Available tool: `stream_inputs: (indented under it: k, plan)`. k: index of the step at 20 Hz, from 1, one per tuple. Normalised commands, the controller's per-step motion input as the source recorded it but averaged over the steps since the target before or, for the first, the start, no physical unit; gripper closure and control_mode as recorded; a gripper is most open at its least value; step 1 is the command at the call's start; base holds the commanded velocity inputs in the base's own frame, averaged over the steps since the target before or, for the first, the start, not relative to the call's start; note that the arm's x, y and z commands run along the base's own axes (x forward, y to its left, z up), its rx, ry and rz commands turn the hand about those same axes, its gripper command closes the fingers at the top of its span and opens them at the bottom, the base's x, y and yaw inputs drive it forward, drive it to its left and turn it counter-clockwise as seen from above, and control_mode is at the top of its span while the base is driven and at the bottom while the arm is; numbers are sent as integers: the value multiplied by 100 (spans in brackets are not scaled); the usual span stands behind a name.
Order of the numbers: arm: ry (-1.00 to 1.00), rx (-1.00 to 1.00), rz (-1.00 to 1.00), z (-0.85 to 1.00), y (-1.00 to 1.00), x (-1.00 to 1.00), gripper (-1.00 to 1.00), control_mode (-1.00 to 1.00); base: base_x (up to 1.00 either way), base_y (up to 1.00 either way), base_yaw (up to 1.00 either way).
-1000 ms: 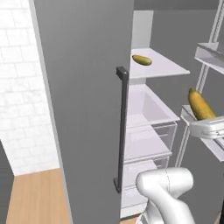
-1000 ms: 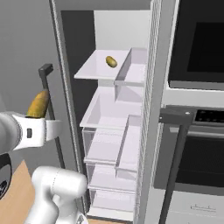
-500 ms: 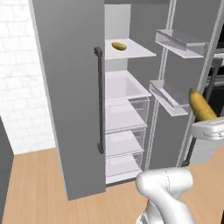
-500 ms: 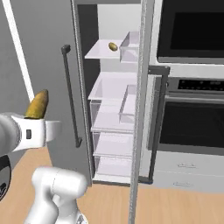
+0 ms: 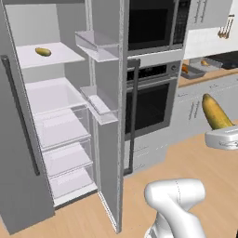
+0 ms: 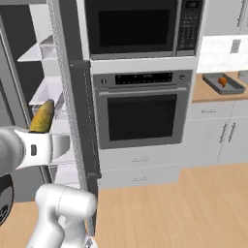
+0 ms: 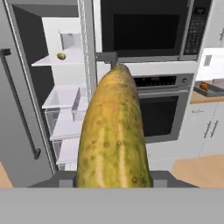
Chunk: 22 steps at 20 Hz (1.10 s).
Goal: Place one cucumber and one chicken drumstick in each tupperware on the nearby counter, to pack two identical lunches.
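Observation:
My gripper (image 5: 222, 132) is shut on a large yellow-green cucumber (image 5: 214, 112) that stands upright out of the jaws, at the right of the left base view. In the right base view the same cucumber (image 6: 42, 116) rises from the gripper (image 6: 41, 140) at the left. It fills the middle of the hand view as the cucumber (image 7: 114, 135). Another cucumber (image 5: 42, 52) lies on the fridge's upper shelf. On the counter (image 6: 207, 92) at the far right sits a grey tupperware (image 6: 231, 87) holding an orange chicken drumstick (image 6: 222, 81). A second tupperware (image 5: 214, 60) behind it holds a small piece too small to name.
The open fridge door (image 5: 109, 121) with its shelves juts out between the fridge interior and the built-in oven (image 6: 140, 116). A microwave (image 6: 138, 26) sits above the oven. White cabinets (image 6: 223, 135) stand under the counter, with bare wooden floor (image 6: 184, 208) in front.
The whole picture has swung right from the fridge toward the oven and counter, so the camera moved. The cucumber stays gripped throughout.

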Motion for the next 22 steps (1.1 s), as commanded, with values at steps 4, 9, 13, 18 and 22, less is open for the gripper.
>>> stream_inputs:
  k: [4, 9, 13, 18, 22]
  plan:
    - [0, 0, 0, 0, 0, 0, 100, 100, 79, -94, -20]
    - [0, 0, 0, 0, 0, 0, 100, 100, 100, -97, -6]
    - [0, 0, 0, 0, 0, 0, 100, 100, 100, -98, 0]
    - [0, 0, 0, 0, 0, 0, 100, 100, 100, -98, 0]
    - [0, 0, 0, 0, 0, 0, 100, 100, 100, -98, 0]
